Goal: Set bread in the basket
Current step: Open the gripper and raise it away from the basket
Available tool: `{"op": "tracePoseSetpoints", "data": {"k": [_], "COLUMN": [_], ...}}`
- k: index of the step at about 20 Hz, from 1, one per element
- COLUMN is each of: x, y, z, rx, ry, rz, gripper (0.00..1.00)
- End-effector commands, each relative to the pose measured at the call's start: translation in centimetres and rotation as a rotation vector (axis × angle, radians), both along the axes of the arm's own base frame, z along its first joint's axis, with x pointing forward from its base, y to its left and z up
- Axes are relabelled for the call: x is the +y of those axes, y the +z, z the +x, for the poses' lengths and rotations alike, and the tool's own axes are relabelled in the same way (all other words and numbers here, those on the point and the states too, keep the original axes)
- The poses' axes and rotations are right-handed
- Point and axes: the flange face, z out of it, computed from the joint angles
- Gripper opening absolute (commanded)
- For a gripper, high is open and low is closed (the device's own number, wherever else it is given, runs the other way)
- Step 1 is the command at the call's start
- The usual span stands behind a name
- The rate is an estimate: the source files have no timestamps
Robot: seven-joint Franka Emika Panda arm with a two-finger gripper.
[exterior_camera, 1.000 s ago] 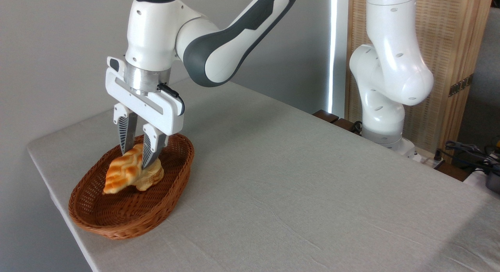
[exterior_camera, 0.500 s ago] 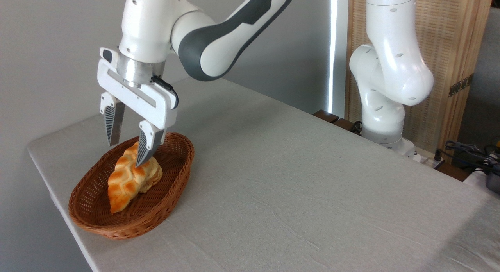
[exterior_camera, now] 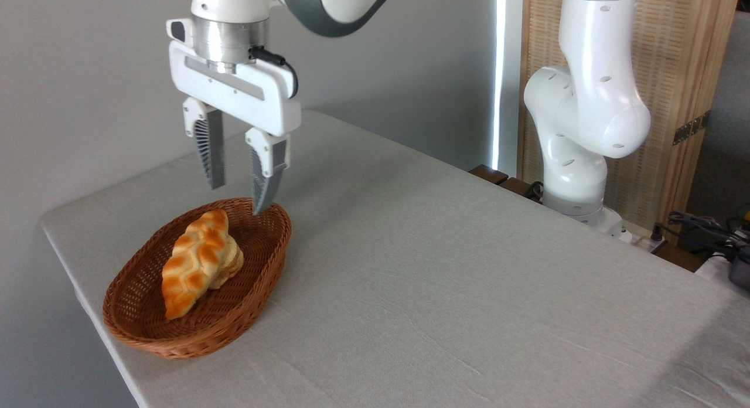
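Bread [exterior_camera: 198,268] lay inside the basket [exterior_camera: 258,293], and we saw a paler bun half hidden beneath it. Above its far rim the fingers [exterior_camera: 210,156] hung apart, holding nothing. The basket sat close to the bench [exterior_camera: 445,291] edge; rightward the bench was open.

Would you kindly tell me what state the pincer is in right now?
Pincer: open, holding nothing, above the basket; the bread lies in it.
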Motion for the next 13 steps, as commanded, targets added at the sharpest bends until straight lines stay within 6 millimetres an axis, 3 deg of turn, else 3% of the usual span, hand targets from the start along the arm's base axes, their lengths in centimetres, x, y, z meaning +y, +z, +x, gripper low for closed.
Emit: {"op": "tracePoseSetpoints", "data": {"k": [1, 3, 7, 13], "x": [1.0, 2.6, 3.0, 6.1], "y": [0.0, 0.3, 0.0, 0.3], "z": [-1.3, -1.7, -2.0, -1.2], "rx": [0.074, 0.095, 0.124, 0.107], "ry": [-0.135, -0.178, -0.258, -0.192], "rz": [0.060, 0.066, 0.079, 0.055], "gripper": [1.00, 1.00, 1.00, 1.00]}}
